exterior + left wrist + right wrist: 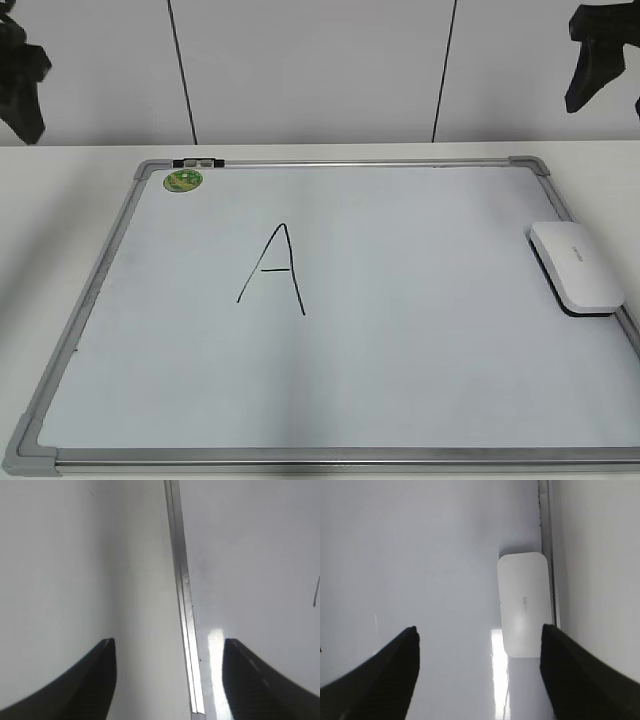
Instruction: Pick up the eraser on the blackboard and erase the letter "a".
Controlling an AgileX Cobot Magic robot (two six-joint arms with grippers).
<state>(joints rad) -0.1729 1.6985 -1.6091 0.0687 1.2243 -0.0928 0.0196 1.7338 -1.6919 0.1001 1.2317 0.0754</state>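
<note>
The blackboard [420, 340] is a white board in a grey frame, lying flat on the table. A tall black capital "A" [272, 268] is written left of its middle. No small letter "a" shows in any view. The eraser [574, 266], white with a dark underside, lies on the board's right edge; it also shows in the right wrist view [524, 602]. My right gripper [479, 629] is open and empty, high above the board just left of the eraser. My left gripper [167, 642] is open and empty, high over the board's left frame [182, 580].
A round green sticker [183, 181] sits at the board's far left corner, with a small black clip [197, 161] on the top frame beside it. Both arms hang at the top corners of the exterior view, left [22, 75] and right [600, 60]. A white wall stands behind the table.
</note>
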